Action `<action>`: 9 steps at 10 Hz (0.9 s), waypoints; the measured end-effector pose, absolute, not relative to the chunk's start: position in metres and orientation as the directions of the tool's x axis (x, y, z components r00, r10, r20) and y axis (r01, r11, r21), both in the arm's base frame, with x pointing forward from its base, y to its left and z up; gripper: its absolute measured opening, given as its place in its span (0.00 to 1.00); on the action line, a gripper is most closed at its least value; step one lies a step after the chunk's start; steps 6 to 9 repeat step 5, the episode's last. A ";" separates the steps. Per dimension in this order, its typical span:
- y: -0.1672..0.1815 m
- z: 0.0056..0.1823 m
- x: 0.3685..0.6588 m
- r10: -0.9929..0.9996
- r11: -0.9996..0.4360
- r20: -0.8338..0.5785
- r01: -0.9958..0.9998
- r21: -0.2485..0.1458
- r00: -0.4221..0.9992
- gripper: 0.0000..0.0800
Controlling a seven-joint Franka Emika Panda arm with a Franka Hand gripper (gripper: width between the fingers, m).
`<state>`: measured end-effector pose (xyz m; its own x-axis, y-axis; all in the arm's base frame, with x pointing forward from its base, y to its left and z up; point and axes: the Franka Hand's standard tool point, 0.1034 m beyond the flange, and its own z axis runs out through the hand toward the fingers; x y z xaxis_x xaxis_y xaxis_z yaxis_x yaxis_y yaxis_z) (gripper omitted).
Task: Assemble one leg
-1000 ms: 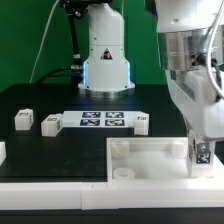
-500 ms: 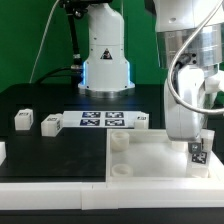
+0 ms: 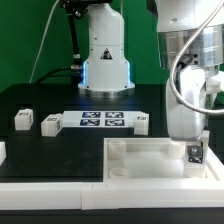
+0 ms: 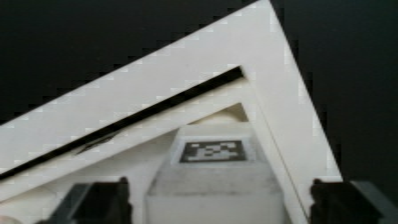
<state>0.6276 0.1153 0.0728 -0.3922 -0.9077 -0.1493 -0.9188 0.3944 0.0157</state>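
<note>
My claw [image 3: 196, 150] has let go of the leg [image 3: 196, 153], its fingers [image 4: 102, 203] open on both sides, tag facing out, over the corner of the white tray [image 3: 150, 160] at the exterior view's near right. In the wrist view the leg sits against the tray's corner edge. To do this well I should keep the leg upright, line it up squarely with the corner socket, and turn it in gently without skewing. Four spare legs [image 3: 24, 120] lie well apart on the bench [image 3: 60, 145], on both sides of the marker board [image 3: 103, 121].

Arm [image 3: 190, 60]: glossy white shells, grey joints. Base [image 3: 105, 55]: white, black triangular warning label, blue light ring, dark cables above.
</note>
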 end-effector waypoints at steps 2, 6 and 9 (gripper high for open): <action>0.116 0.073 0.627 -0.910 0.390 -0.149 -0.921 0.015 -0.388 0.80; 0.116 0.073 0.627 -0.911 0.386 -0.149 -0.922 0.015 -0.383 0.81; 0.116 0.073 0.627 -0.911 0.386 -0.149 -0.922 0.015 -0.383 0.81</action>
